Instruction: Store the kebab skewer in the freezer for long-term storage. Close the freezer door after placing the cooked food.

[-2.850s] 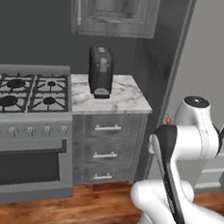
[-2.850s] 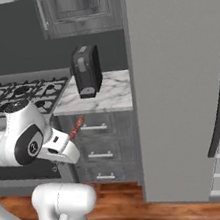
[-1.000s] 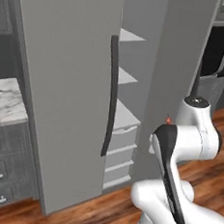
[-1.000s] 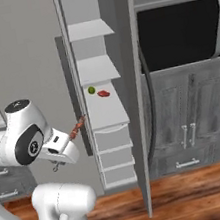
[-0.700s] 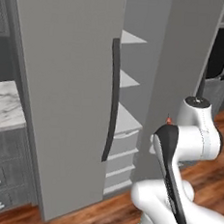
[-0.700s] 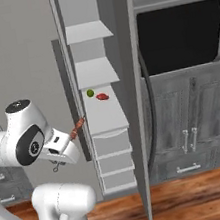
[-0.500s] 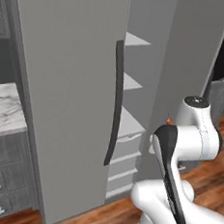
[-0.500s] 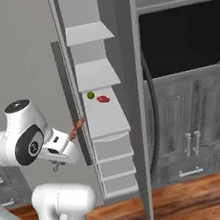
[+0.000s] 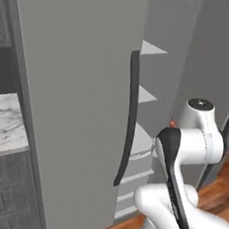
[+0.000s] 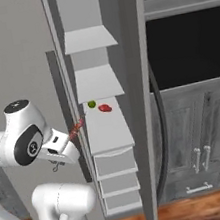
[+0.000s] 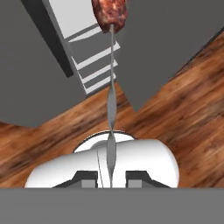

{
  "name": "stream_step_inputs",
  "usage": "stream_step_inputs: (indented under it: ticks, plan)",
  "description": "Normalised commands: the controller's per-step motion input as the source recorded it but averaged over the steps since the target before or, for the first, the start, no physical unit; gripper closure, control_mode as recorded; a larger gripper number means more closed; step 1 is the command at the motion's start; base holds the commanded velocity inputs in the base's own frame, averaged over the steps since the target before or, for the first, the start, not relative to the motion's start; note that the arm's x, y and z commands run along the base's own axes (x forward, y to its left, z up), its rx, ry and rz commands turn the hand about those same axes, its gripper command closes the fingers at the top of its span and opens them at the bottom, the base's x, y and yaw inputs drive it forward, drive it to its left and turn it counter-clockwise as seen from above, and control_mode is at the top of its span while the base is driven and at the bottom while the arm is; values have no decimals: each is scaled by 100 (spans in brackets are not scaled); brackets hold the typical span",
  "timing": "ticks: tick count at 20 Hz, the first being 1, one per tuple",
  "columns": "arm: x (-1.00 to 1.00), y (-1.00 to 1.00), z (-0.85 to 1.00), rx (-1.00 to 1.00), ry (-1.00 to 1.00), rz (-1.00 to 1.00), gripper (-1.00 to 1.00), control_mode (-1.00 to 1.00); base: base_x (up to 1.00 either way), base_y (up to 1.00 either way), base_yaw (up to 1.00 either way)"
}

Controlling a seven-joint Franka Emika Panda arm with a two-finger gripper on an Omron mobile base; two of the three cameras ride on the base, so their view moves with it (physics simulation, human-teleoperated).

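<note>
Carrying the kebab skewer (image 11: 110,100) toward the freezer (image 10: 106,128), the gripper (image 11: 111,177) is pinching the bare metal end of the stick between its two fingers, with the meat chunks riding out at the far tip. In the right base view the skewer (image 10: 76,128) is pointing up and away from the hand toward the front left corner of the middle white shelf (image 10: 97,83), not yet over any shelf. The freezer door (image 9: 77,108) is standing wide open, its dark handle (image 9: 128,118) facing away from the arm. A small red lump (image 10: 104,108) and a green ball (image 10: 91,104) are sitting toward the back edge of the shelf below.

The skewer is looking thin, stiff and light, but top-heavy at the meat end and likely slippery along the smooth metal, so it is probably prone to swivelling in a narrow pinch; holding nearer the chunks would steady it more.
</note>
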Motion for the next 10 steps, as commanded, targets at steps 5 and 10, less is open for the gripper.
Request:
stream_step_inputs:
  ticks: [5,10]
  plan:
    - [0,0,0,0,0,0,100,100,52,-44,18]
    - [0,0,0,0,0,0,100,100,12,-33,32]
